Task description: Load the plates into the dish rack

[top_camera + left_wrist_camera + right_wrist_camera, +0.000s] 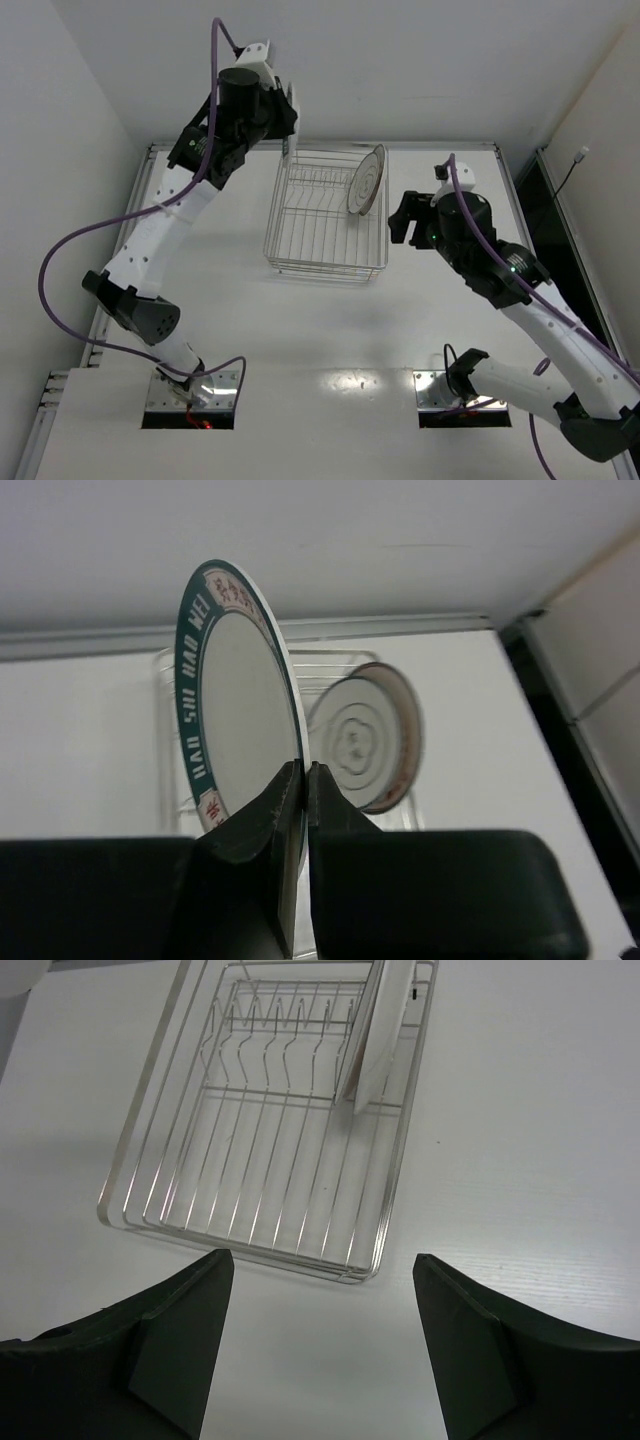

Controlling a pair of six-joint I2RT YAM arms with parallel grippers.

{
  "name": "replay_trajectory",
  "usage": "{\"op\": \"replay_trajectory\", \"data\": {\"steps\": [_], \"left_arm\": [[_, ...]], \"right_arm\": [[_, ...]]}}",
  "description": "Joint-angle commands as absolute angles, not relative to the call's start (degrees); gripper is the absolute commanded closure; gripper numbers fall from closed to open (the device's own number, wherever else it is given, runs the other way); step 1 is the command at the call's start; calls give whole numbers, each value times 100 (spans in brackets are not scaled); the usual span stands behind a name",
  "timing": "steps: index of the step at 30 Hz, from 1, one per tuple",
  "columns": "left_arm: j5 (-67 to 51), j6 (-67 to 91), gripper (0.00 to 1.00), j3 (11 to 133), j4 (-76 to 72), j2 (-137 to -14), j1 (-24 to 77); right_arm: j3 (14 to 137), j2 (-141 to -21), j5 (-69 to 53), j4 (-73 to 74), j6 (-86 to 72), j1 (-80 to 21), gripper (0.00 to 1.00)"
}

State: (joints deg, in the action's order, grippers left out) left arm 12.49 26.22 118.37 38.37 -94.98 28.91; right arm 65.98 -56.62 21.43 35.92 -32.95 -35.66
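A teal-rimmed white plate (240, 700) stands on edge in the air, and my left gripper (303, 772) is shut on its lower rim, high above the far left corner of the dish rack (325, 215). A second plate (367, 180) with concentric rings and a brownish rim leans upright among the tines at the rack's far right; it shows as plate (365, 738) in the left wrist view and edge-on as plate (380, 1030) in the right wrist view. My right gripper (322, 1270) is open and empty, over the table just right of the wire rack (280, 1160).
The silver rack sits mid-table with most of its tine slots free. White walls close in behind and to the left. A dark gap (555, 210) runs along the table's right edge. Both arm bases (190, 385) sit at the near edge.
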Motion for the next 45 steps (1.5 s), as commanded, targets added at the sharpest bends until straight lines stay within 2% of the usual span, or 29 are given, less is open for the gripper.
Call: {"op": "replay_trajectory", "data": {"steps": [1,5,12,26,39,44,45], "left_arm": [[-630,2742,100,11621,2568,-9589,2874],[-1554,3022,100,10961,1270,-9712,2874],[-2329,3655,100,10283,-157,-10194,2821],[-1583,3876,100,9791,-510,-10661,2874],[-1371,3981,100,9738,-633,-11258,2874],[-968,3858,100,9932,-81,-11373,3067],[-897,3771,100,10123,51,-11451,3067]], "right_arm": [[6461,-5283,2443,3665,-3234,-3542,30],[6346,-4975,2496,3779,-3182,-3542,29],[6188,-4536,2496,4008,-3182,-3542,29],[5960,-4122,2452,4482,-3234,-3542,26],[6012,-4017,2452,4702,-3234,-3542,25],[6012,-4017,2391,4702,-3234,-3542,24],[6012,-4017,2391,4702,-3234,-3542,21]]}}
